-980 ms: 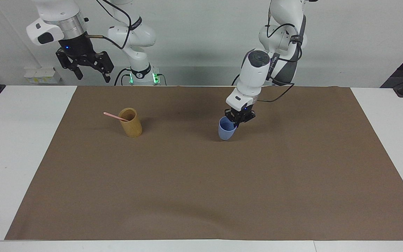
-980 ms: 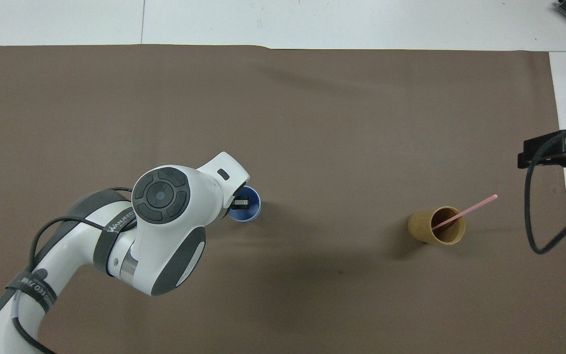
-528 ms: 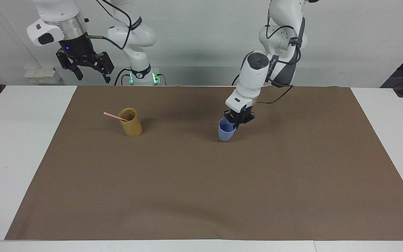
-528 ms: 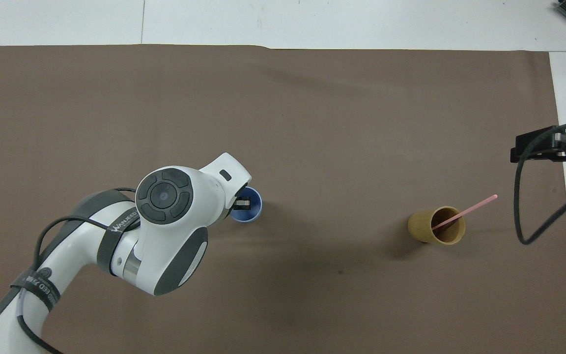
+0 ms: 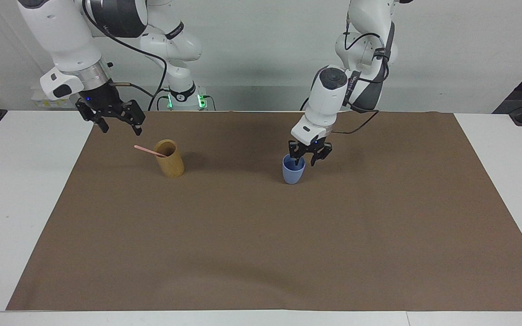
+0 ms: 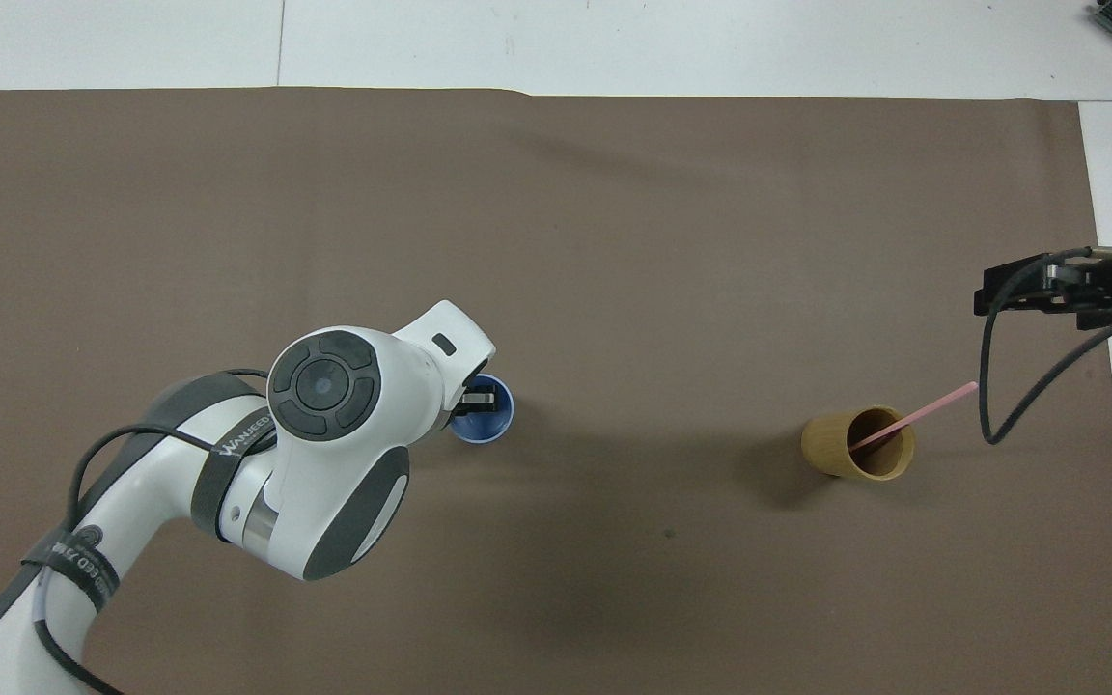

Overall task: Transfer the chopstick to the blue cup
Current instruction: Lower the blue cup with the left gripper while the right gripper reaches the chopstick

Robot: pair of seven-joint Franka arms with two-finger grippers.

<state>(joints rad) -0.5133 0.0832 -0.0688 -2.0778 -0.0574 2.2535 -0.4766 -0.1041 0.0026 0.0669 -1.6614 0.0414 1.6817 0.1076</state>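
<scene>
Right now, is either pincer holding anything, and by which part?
Nothing is held. The left pincer stands open at the blue cup rim; the right pincer hangs open.

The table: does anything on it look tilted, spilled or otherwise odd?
Nothing stands out. The blue cup and tan cup stand upright on the brown mat; the chopstick leans in the tan cup.

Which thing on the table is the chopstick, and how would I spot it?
Start at the brown mat and find the tan cup toward the right arm's end. The chopstick leans inside it, its top poking past the rim: a thin, pale-pink stick, the only slender pink thing there.
</scene>
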